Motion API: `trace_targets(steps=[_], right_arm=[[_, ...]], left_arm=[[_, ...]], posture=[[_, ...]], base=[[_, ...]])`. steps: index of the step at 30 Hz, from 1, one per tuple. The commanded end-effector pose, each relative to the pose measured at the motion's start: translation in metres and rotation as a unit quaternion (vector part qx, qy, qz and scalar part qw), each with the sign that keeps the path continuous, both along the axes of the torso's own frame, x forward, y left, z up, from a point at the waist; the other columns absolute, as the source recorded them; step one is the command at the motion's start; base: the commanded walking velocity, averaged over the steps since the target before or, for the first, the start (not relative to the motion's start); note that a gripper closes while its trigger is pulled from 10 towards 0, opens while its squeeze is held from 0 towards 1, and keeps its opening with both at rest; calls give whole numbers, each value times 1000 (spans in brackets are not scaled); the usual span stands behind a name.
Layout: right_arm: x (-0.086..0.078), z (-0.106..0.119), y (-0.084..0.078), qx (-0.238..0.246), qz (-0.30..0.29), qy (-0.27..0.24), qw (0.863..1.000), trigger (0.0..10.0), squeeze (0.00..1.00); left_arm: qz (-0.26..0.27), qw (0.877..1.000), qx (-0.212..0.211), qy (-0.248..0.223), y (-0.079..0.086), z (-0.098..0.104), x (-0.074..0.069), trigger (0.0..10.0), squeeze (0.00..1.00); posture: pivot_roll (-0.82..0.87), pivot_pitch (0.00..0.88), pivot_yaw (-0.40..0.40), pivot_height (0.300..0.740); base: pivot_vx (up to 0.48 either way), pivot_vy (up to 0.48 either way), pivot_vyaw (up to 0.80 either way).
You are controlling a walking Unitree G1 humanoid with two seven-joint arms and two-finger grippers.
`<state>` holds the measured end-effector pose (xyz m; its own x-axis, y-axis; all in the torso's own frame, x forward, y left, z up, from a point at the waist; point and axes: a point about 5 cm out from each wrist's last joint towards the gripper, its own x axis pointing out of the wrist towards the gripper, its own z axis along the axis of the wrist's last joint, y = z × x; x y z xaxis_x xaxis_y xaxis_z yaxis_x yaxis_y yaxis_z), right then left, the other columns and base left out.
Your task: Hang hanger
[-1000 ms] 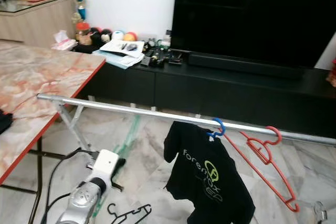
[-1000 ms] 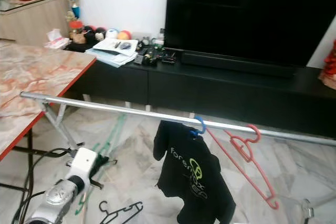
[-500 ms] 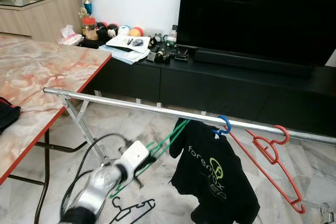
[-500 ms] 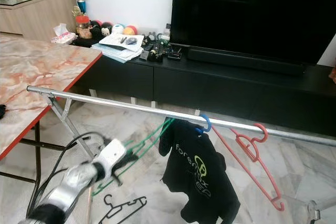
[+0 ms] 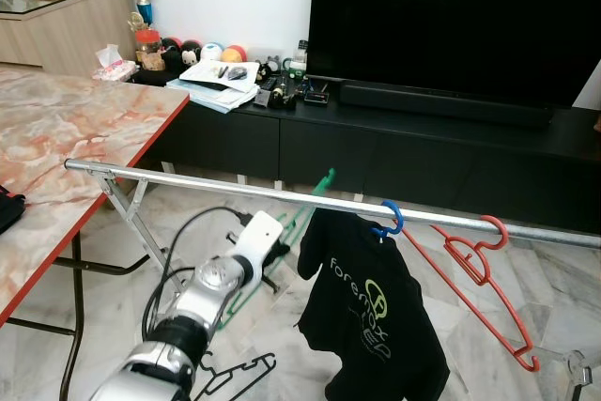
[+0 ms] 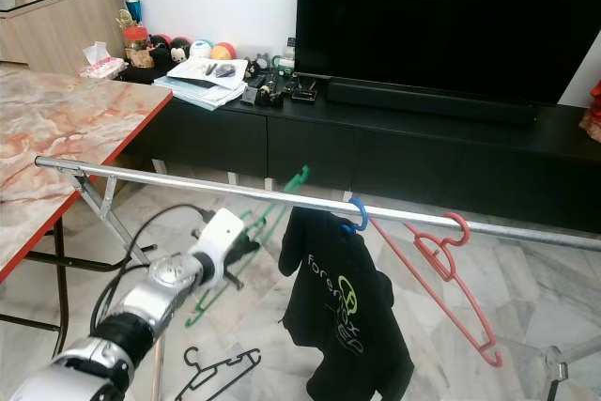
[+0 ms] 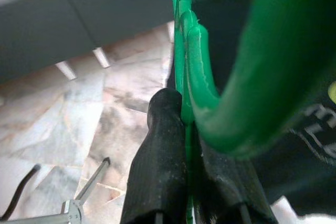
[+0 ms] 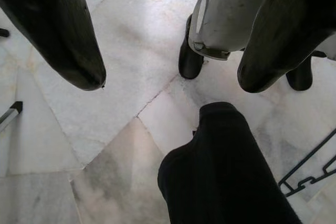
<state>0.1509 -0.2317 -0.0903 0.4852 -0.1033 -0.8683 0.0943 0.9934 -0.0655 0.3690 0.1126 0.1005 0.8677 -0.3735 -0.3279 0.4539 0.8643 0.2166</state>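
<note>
**Green hanger held up at the rail**

The left gripper [image 5: 282, 237] is clamped on a green hanger [image 6: 272, 206], its black fingers [image 7: 160, 156] pinching the plastic. The hanger slants upward so that one end reaches the silver rail [image 5: 188, 181], just beside the black T-shirt [image 5: 371, 312] that hangs from the rail on a blue hook [image 5: 392, 218]. Further along the rail from the shirt hangs a red hanger [image 5: 479, 269]. A black hanger [image 5: 235, 377] lies on the marble floor [image 6: 526, 279] below the rail. The right gripper [image 8: 168, 80] points down at the floor, fingers spread wide and empty.
</note>
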Motion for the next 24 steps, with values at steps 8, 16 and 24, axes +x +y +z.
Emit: trace_targets(steps=[8, 16, 24], right_arm=[[-2, -1, -1, -2, -17, -2, 1000, 10000, 0], [-7, -2, -1, -1, -26, 1, 1000, 10000, 0], [-19, -6, -3, -2, -31, 11, 999, 10000, 0]], left_arm=[[26, 999, -12, 15, -10, 19, 15, 10000, 0], [26, 999, 13, 44, -14, 21, 19, 10000, 0], [55, 996, 3, 64, -18, 26, 22, 10000, 0]], posture=[[5, 0, 18, 740], [-24, 0, 39, 740], [-50, 0, 40, 740]], base=[[0, 0, 0], [0, 0, 0], [0, 0, 0]])
